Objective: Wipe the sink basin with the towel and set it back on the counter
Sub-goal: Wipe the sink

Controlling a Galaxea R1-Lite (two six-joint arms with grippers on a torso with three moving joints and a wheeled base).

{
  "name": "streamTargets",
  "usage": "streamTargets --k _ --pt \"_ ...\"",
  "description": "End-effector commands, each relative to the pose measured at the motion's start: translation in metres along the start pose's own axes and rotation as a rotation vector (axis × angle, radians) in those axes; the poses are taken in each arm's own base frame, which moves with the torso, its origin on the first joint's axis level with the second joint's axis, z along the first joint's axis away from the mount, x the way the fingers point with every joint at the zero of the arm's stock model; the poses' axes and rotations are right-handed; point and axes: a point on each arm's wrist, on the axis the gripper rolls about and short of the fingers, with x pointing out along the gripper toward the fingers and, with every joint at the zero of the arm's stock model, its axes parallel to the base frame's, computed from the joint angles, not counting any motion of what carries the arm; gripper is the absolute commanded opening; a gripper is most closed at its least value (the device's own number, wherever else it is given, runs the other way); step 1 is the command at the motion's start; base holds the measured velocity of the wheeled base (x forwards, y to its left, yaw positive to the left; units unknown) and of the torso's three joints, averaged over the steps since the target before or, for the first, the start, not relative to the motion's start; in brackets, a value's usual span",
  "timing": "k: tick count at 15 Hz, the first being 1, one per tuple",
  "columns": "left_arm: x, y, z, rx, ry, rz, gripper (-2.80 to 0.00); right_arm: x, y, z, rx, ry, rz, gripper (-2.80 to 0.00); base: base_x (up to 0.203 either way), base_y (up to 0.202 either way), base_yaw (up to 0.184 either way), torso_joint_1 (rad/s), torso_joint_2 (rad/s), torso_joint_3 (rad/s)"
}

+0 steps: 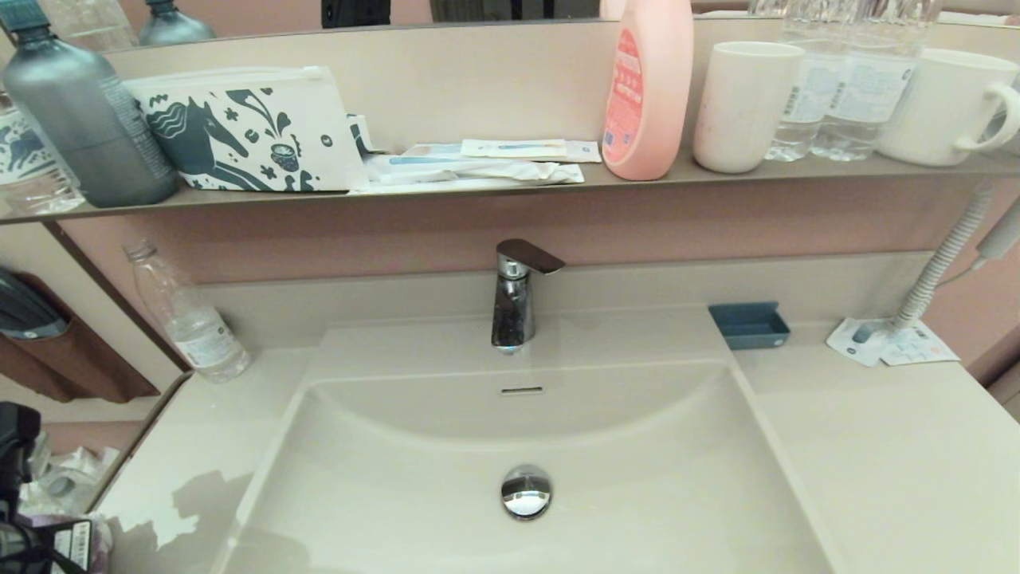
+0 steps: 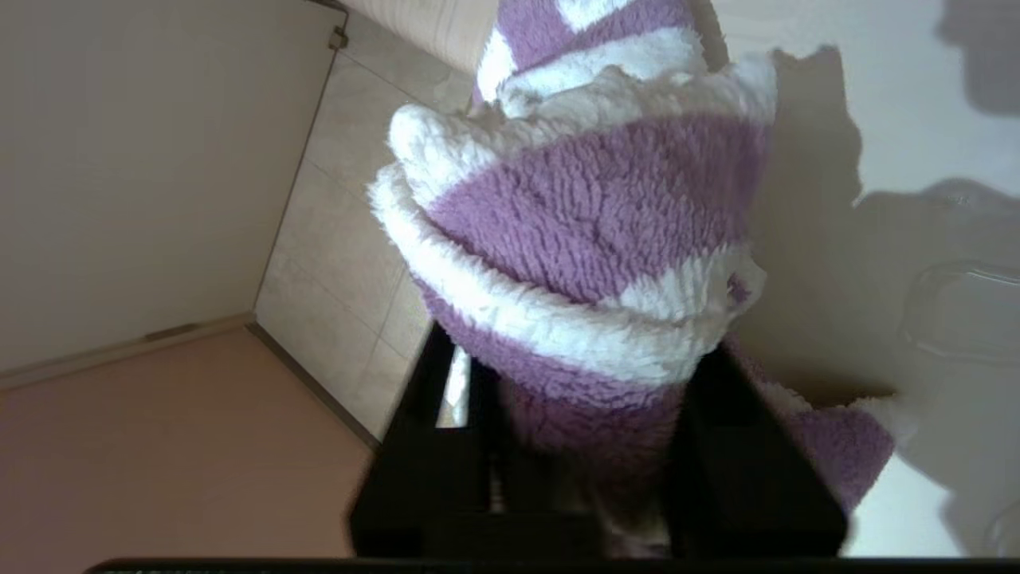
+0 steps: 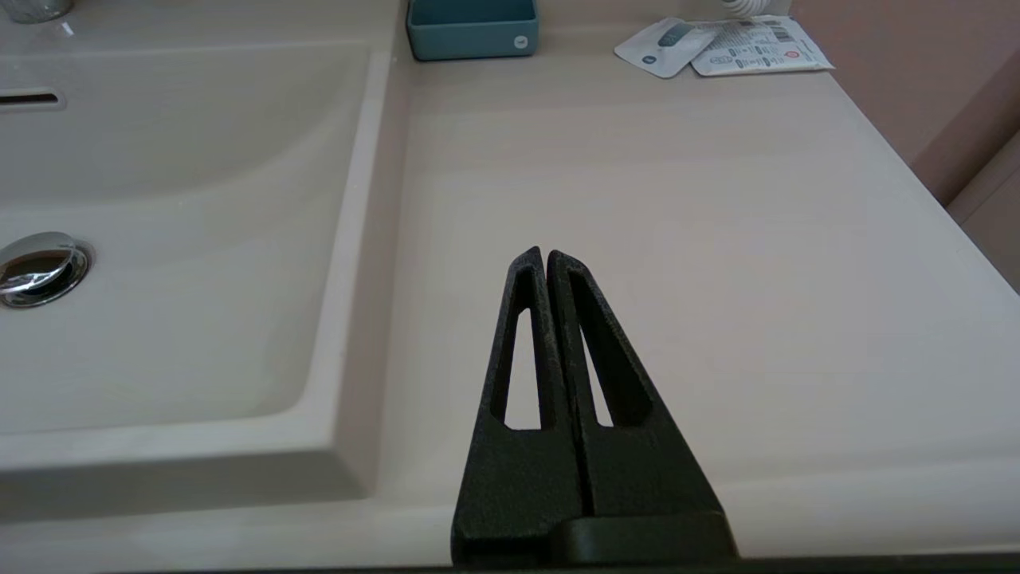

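Observation:
The purple-and-white striped towel (image 2: 590, 207) is bunched up and pinched between the black fingers of my left gripper (image 2: 586, 399), which is shut on it. It hangs beside the glossy left end of the counter (image 2: 916, 119), with floor tiles below on the other side. In the head view only part of the left arm (image 1: 16, 454) shows, at the lower left. The beige sink basin (image 1: 653, 478) with its chrome drain plug (image 1: 526, 492) holds nothing. My right gripper (image 3: 546, 255) is shut and bare, low over the counter (image 3: 677, 199) just right of the basin (image 3: 159, 335).
A chrome faucet (image 1: 514, 295) stands behind the basin. A blue tray (image 1: 749, 325) and sachets (image 1: 892, 344) lie at the back right, a plastic bottle (image 1: 187, 319) at the back left. The shelf (image 1: 494, 187) above carries a horse-print pouch (image 1: 247, 131), a pink bottle (image 1: 647, 88) and cups.

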Motion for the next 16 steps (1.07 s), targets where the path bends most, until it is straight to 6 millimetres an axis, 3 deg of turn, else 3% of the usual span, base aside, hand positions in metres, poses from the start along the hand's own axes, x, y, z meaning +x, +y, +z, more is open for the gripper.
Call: streamTargets --k 1,9,16 --pt "0.0 0.0 -0.003 0.004 0.006 0.002 0.0 0.0 0.0 0.0 0.0 0.001 0.0 -2.8 0.0 0.0 0.0 0.0 0.0 0.0" --pt "-0.02 -0.007 -0.002 0.041 -0.1 0.031 0.0 0.0 0.0 0.0 0.0 0.001 0.0 -2.8 0.0 0.0 0.0 0.0 0.0 0.0" --pt "-0.021 -0.008 -0.005 0.056 -0.097 0.034 0.0 0.0 0.0 0.0 0.0 0.001 0.0 -2.8 0.0 0.0 0.0 0.0 0.0 0.0"
